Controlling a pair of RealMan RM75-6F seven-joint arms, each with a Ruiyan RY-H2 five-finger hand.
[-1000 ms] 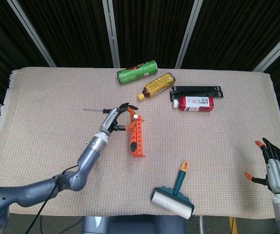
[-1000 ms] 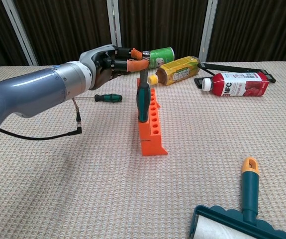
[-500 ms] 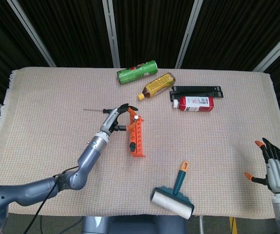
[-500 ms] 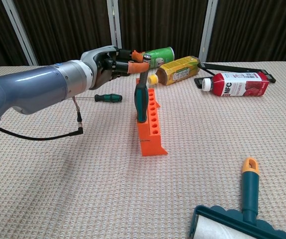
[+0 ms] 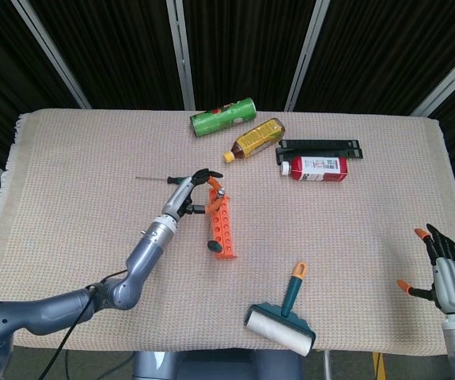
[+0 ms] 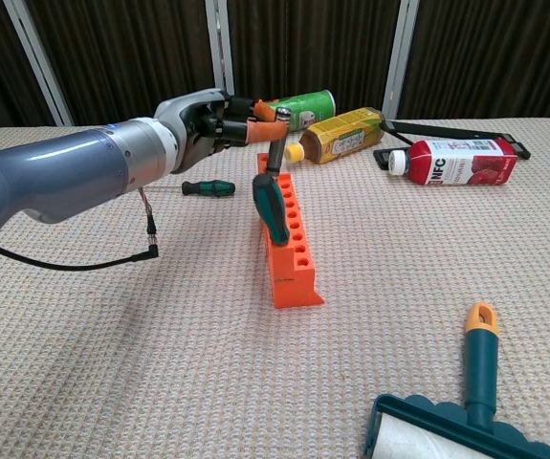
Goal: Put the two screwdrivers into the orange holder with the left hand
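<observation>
The orange holder (image 5: 224, 228) (image 6: 292, 249) lies in the middle of the table, its row of holes facing up. My left hand (image 5: 186, 196) (image 6: 209, 122) hovers over the holder's far end and pinches a grey metal tool by its top end. A screwdriver with a green-black handle (image 6: 272, 205) stands tilted in the holder's near end. The second screwdriver (image 6: 208, 187) lies flat on the cloth to the left of the holder, and its thin shaft (image 5: 151, 179) shows in the head view. My right hand (image 5: 447, 275) hovers at the near right table edge, fingers spread and holding nothing.
A green can (image 5: 223, 116), a yellow bottle (image 5: 255, 138), a black strip (image 5: 320, 148) and a red-white bottle (image 5: 316, 168) lie at the back. A lint roller (image 5: 282, 321) lies near the front edge. A black cable (image 6: 83, 260) trails from my left arm.
The screwdriver in the holder has swung from upright to tilted, along with the holder. The holder has turned slightly. My left hand has barely moved.
</observation>
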